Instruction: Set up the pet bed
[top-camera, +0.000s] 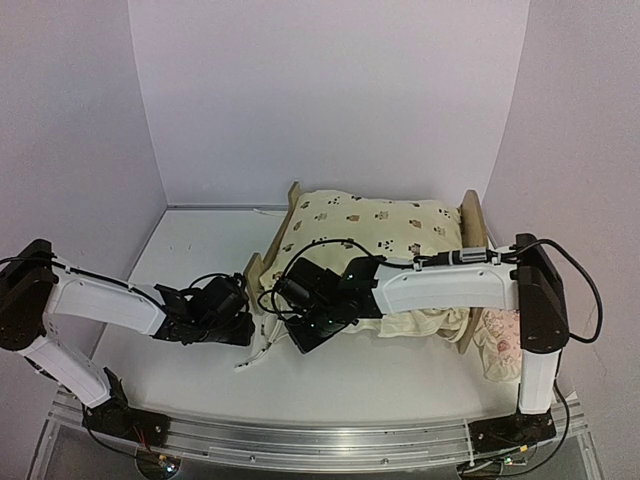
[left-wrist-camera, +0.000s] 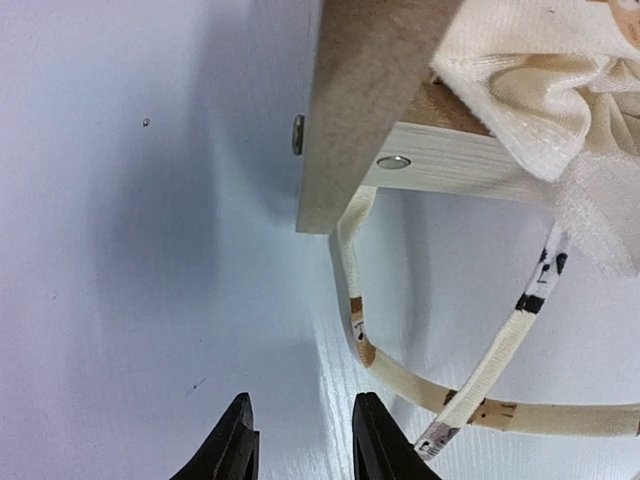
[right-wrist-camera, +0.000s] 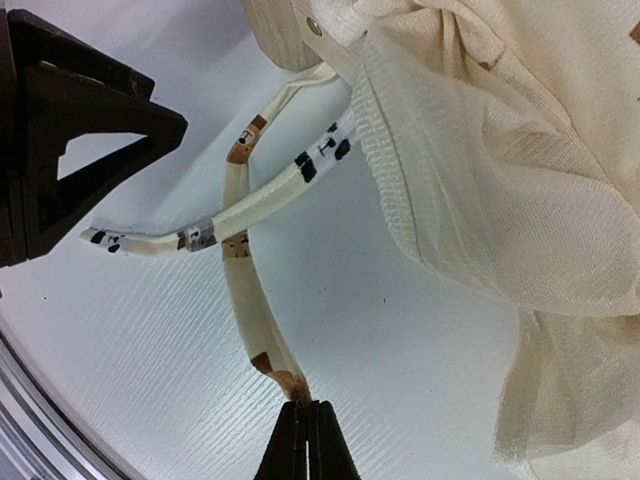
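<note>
Top view first: the bed (top-camera: 472, 222) is parked toward the back of the tabletop (top-camera: 190, 260), roughly mid-width. The cushion (top-camera: 370, 225) is already laid over it, though some of it is slumped over the near side. A pink pillow (top-camera: 497, 345) can be seen off the bed, down beside its right end, so that bit looks not done yet. The left pincer (top-camera: 250, 328) and the right pincer (top-camera: 292, 342) are both brought in at the bed's near-left corner, close to each other. Left wrist view: the left pincer (left-wrist-camera: 305, 448) is released, nothing between its tips, and held low over the tabletop just short of the corner of the bed (left-wrist-camera: 360, 110). Two ties are seen trailing loose from under that corner, a brown-print tie (left-wrist-camera: 360, 340) and a black-print tie (left-wrist-camera: 520, 320). They are crossed near the bottom, but no knot is made in them. Right wrist view: the right pincer (right-wrist-camera: 308, 430) is clenched, and the end of the brown-print tie (right-wrist-camera: 243, 290) appears to be pinched in it. The black-print tie (right-wrist-camera: 260, 200) is left lying free on the tabletop, its end pointed toward the left pincer. Progress guess: cushion on, this corner not yet tied, pillow not placed. The other corners can't be judged from here, so probably somewhere around the middle.
</note>
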